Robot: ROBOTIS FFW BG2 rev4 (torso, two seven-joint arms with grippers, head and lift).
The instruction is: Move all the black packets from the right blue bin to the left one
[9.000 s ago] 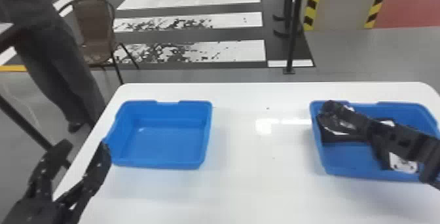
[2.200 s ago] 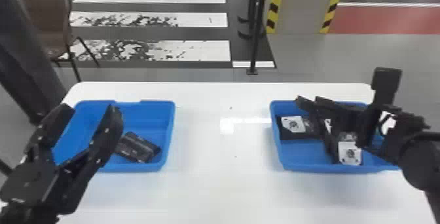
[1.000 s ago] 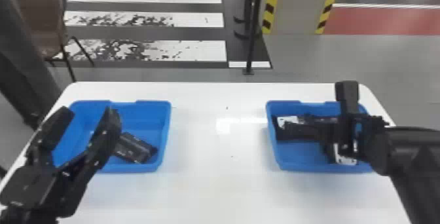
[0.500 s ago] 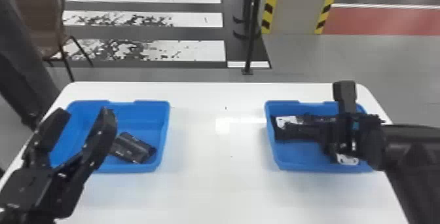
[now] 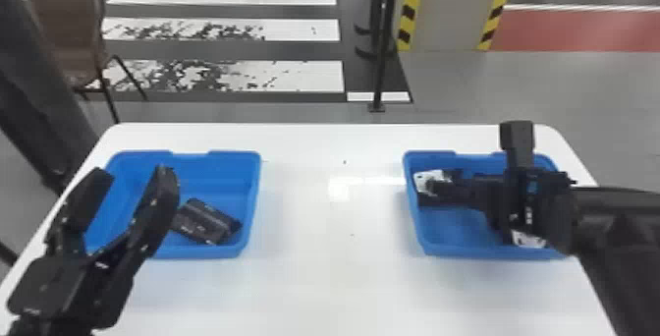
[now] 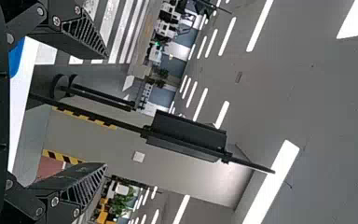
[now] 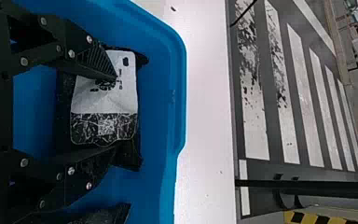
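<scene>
The left gripper (image 5: 133,173) stands open above the left blue bin's (image 5: 249,202) left part; in its wrist view the left gripper (image 6: 107,109) shows widely parted fingers. Dark packets or one packet (image 5: 201,221) lie in that bin's near right corner. Reaching down into the right blue bin (image 5: 417,232) is the right gripper (image 5: 434,190). In the right wrist view the right gripper (image 7: 115,112) has its fingertips apart over a black packet with a white label (image 7: 91,100), one tip over the label, the other near the dark edge. Another black packet (image 7: 103,215) lies beside it.
The white table (image 5: 339,271) spans between the bins. Part of a white-labelled packet (image 5: 530,239) shows under the right gripper's body. A chair (image 5: 68,25) and a dark post (image 5: 383,40) stand beyond the table.
Against about two seconds ago, the right gripper has come down over the packet at the right bin's left side. The dark contents of the left bin appeared after the earliest frame. Little differs over the last half second.
</scene>
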